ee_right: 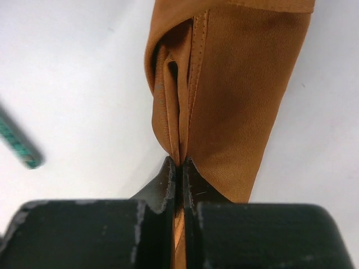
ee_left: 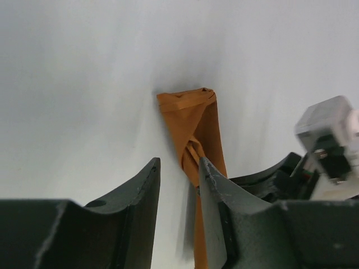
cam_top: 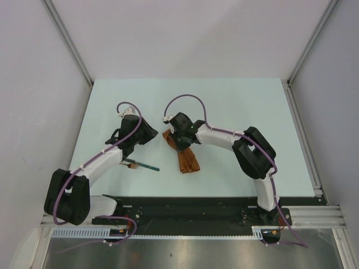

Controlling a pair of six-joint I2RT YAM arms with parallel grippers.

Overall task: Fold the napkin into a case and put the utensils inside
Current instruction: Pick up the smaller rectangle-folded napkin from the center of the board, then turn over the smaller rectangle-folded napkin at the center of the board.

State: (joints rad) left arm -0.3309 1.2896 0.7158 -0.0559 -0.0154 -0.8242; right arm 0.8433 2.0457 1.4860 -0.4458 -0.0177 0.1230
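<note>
Cloths, count: one rust-orange soft cloth napkin (cam_top: 185,158), lying as a narrow layered strip on the pale mint table (cam_top: 235,101), a little right of the middle, running from its far end near the arms' wrists down toward the bases at a slight slant.

Napkin, close up: in the right wrist view (ee_right: 241,95) the hemmed edge curls over and bunches into folds. In the left wrist view (ee_left: 193,120) the far end is squared off with a crease across it.

Utensils, count: one slim piece with a dark teal handle (cam_top: 147,166) can be made out, flat on the table, left of the napkin and apart from it. A small brownish bit (cam_top: 133,166) sits at its left end by the left forearm, too small to say whether it is a second piece. The teal handle's tip also shows at the left edge of the right wrist view (ee_right: 17,144).

Arms, count: two.

Right gripper (cam_top: 174,138): clenched, its two fingers (ee_right: 168,182) pressed together with a pinch of the napkin's bunched fold between them, around the strip's middle.

Left gripper (cam_top: 152,134): spread apart and grasping nothing. Bare table shows between its two fingers (ee_left: 143,190), and the napkin lies just beyond the tip of the right-hand one.

Grippers to each other: close together at the napkin, left gripper on its left.
</note>
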